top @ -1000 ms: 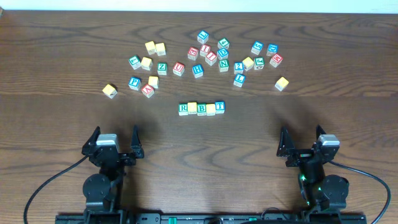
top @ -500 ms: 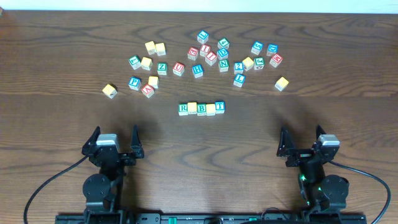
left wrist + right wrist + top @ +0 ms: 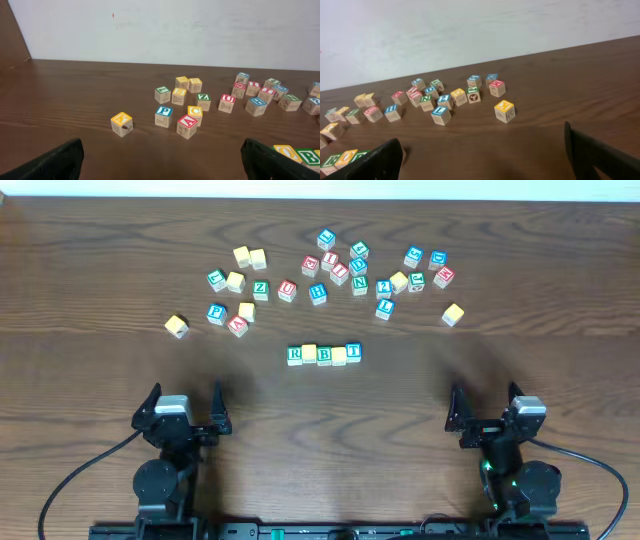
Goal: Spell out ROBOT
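Note:
A row of five letter blocks lies at the table's middle: green R, a yellow-topped block, green B, another yellow-topped block, blue T. Its left end shows at the right edge of the left wrist view and at the lower left of the right wrist view. My left gripper is open and empty near the front left. My right gripper is open and empty near the front right. Both are well apart from the row.
Several loose letter blocks are scattered behind the row, from a yellow one at the left to a yellow one at the right. A white wall stands behind the table's far edge.

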Tool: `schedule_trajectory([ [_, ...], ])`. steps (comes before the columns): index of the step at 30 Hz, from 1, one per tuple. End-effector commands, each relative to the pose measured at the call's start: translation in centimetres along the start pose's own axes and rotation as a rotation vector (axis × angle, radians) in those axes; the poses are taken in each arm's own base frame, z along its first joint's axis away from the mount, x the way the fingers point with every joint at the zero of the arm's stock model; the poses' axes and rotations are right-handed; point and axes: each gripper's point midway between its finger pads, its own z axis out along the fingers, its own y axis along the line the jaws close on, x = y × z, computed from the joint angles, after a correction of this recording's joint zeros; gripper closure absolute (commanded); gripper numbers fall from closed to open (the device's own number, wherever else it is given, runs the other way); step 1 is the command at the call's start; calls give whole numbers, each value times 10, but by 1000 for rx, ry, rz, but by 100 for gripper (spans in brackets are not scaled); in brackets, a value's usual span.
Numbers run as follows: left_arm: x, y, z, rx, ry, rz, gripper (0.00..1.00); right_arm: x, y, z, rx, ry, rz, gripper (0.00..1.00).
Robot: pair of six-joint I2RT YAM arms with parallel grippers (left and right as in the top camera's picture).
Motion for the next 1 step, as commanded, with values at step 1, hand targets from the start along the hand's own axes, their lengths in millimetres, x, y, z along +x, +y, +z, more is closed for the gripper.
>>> schedule_trajectory([
  [1, 15, 7, 0, -39, 52, 10, 1, 0, 0, 0, -3, -1, 7, 1],
])
